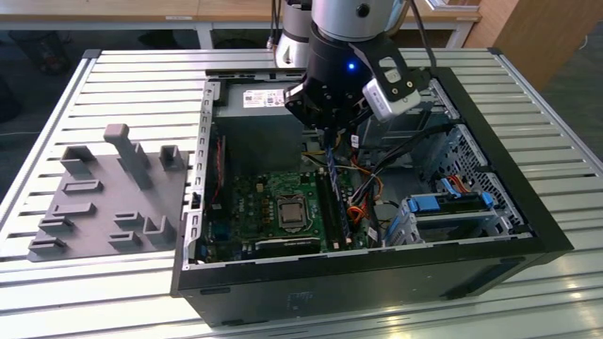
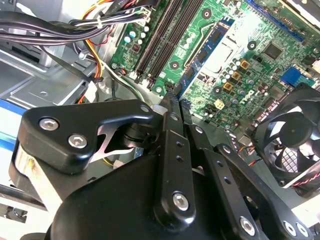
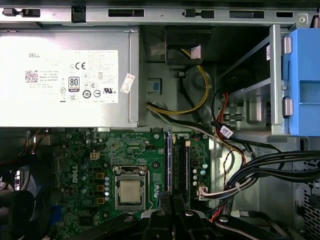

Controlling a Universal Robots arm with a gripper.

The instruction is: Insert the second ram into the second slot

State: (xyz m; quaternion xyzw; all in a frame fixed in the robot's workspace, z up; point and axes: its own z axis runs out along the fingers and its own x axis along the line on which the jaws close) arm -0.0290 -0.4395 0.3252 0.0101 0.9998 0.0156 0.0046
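My gripper [image 1: 330, 133] hangs inside the open computer case [image 1: 377, 272], over the green motherboard [image 1: 253, 206]. It is shut on the second ram [image 3: 168, 160], a thin blue stick seen edge-on that runs out from between the black fingertips [image 3: 161, 202]. In the second wrist view the same blue stick [image 2: 200, 60] reaches from the gripper [image 2: 174, 102] across the board. The long black memory slots [image 3: 181, 167] lie just beside the stick and below it, also seen as slots [image 2: 162, 37]. The stick is held above the board; I cannot tell whether it touches a slot.
A grey power supply [image 3: 65, 80] sits at the case's back. Blue drive-bay latches [image 1: 438, 203] and bundled black cables [image 3: 260, 170] crowd the exterior view's right. The processor socket [image 3: 131, 192] and a black fan [image 2: 287, 145] lie on the same side of the slots. A grey fixture plate [image 1: 104, 201] lies on the table.
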